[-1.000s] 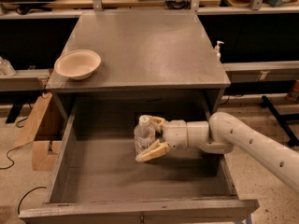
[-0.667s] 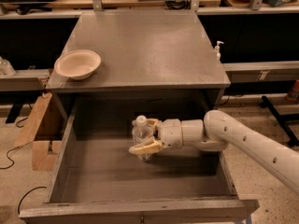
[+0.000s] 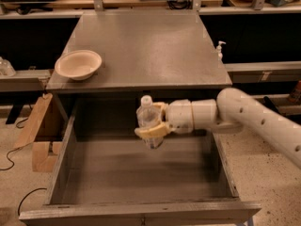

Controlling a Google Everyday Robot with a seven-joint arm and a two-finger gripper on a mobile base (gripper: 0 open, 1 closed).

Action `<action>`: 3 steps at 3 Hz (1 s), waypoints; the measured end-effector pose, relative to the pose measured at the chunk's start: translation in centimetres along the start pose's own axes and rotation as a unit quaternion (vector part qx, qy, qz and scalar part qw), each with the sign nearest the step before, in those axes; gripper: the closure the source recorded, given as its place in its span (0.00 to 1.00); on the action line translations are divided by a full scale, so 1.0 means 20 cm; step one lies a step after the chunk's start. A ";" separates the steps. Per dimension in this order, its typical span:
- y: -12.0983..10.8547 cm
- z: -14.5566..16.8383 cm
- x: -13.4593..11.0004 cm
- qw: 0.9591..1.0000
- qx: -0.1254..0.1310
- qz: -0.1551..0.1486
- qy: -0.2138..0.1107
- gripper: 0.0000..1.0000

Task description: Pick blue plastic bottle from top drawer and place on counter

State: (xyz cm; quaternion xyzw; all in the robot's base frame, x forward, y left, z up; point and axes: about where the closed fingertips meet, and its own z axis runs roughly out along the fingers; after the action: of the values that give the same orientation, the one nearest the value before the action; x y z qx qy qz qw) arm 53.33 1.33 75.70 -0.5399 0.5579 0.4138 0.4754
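Pincer (image 3: 151, 120) grips blue plastic bottle (image 3: 147, 117) above top drawer (image 3: 61, 173)

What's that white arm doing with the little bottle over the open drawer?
The robot arm's gripper is shut on a small clear bottle, holding it upright over the open drawer, just in front of the counter and below its front edge. The bottle is not yet on the counter, where a bowl sits near the left edge. Setting the bottle up there looks like the next step.
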 end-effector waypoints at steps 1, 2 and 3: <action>-0.11 -0.17 -0.32 1.000 0.028 0.005 0.002 1.00; -0.28 -0.24 -0.72 0.999 0.053 0.001 0.002 1.00; -0.49 -0.20 -1.12 0.996 0.091 -0.005 -0.017 1.00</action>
State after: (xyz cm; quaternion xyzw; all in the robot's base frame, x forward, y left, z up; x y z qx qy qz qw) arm 62.02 1.39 98.99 -0.4900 0.5827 0.3682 0.5337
